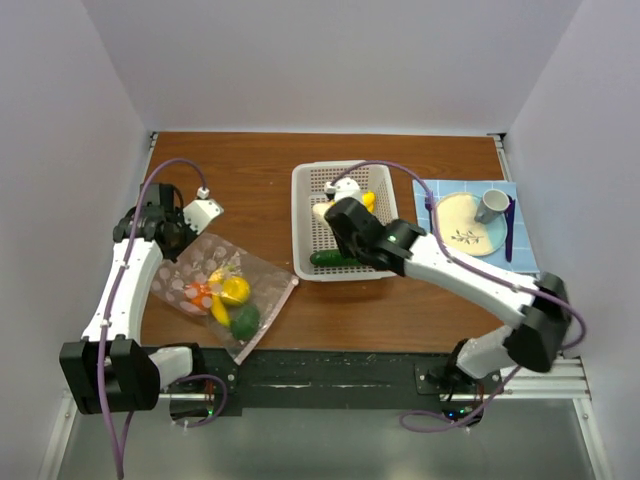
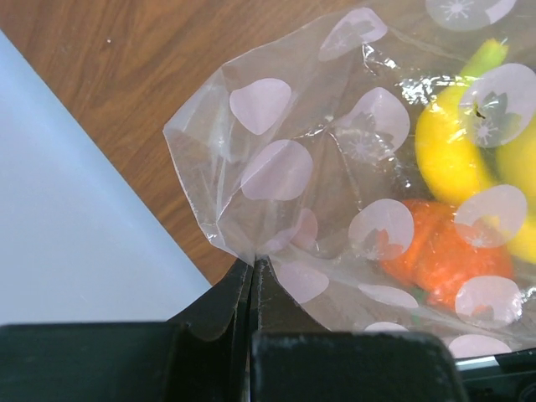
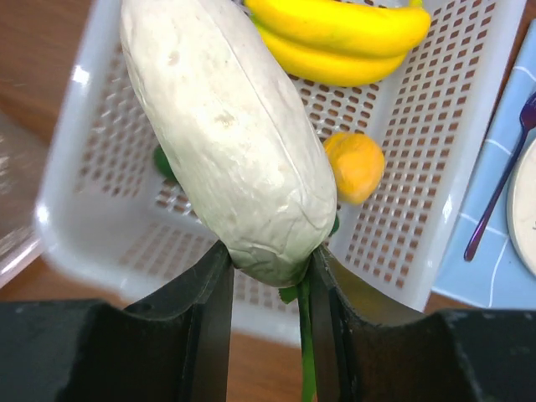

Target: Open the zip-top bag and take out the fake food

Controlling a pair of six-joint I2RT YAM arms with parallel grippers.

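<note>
The zip-top bag [image 1: 215, 290] lies on the wood at the left, holding a lemon [image 1: 234, 290], a tomato [image 2: 440, 251] and a green round [image 1: 244, 320]. My left gripper [image 2: 253, 264] is shut on the bag's far-left corner [image 2: 243, 243]. The white basket [image 1: 300, 220] holds a banana [image 3: 335, 38], a cucumber [image 1: 330, 259] and a small orange fruit [image 3: 354, 166]. My right gripper [image 3: 270, 268] hangs over the basket's near side with the white oval [image 3: 226, 134] between its fingers, both pads touching it. A green stem [image 3: 303, 335] runs along the right finger.
A cream plate [image 1: 465, 225] and grey mug [image 1: 492, 205] sit on a blue mat [image 1: 525, 250] at the right, with a purple fork [image 1: 509, 230] beside them. White walls enclose the table on three sides.
</note>
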